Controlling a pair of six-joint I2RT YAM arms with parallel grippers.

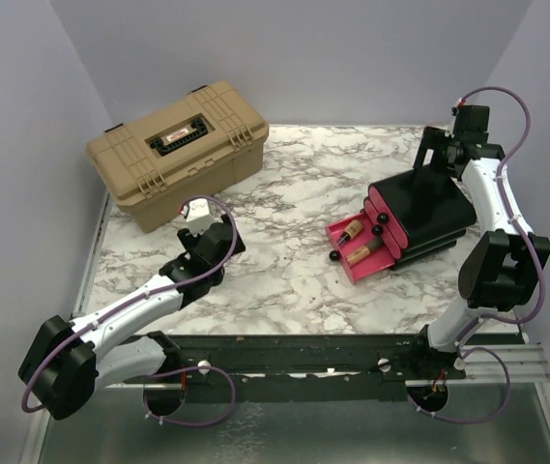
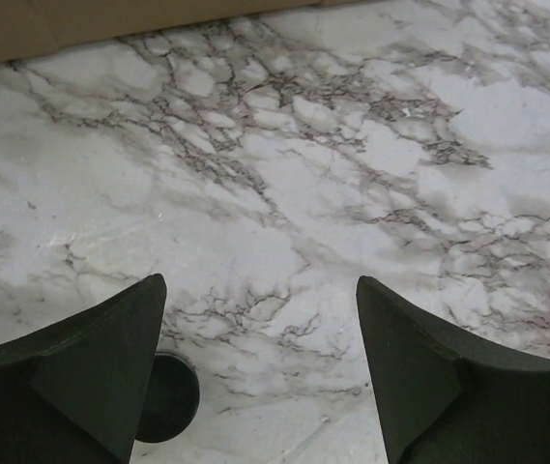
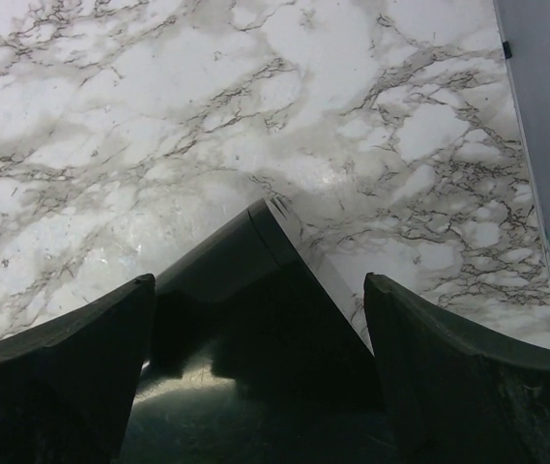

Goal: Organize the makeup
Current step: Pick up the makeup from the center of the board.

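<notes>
Far left of the box (image 1: 424, 208) sits a tan case (image 1: 173, 150). Nearer the box, the left pincer (image 2: 260, 282) hangs low over the marble worktop (image 1: 284, 280), spread wide and holding nothing. A small dark round thing, probably the jar (image 2: 168, 396), lies just beside one finger, half hidden by it. It looks light, hard and smooth, apt to skid or roll, so I would close on its round wall from above, squarely across the middle. At the box's left face a pink drawer (image 1: 357, 271) stands pulled out, with two copper tubes (image 1: 351, 230) lying in it. These too should be light, stiff and ready to roll, best pinched across the barrel. The right pincer (image 3: 259, 279) stands at the box's far corner, wide open astride that corner, gripping nothing that I can make out.
</notes>
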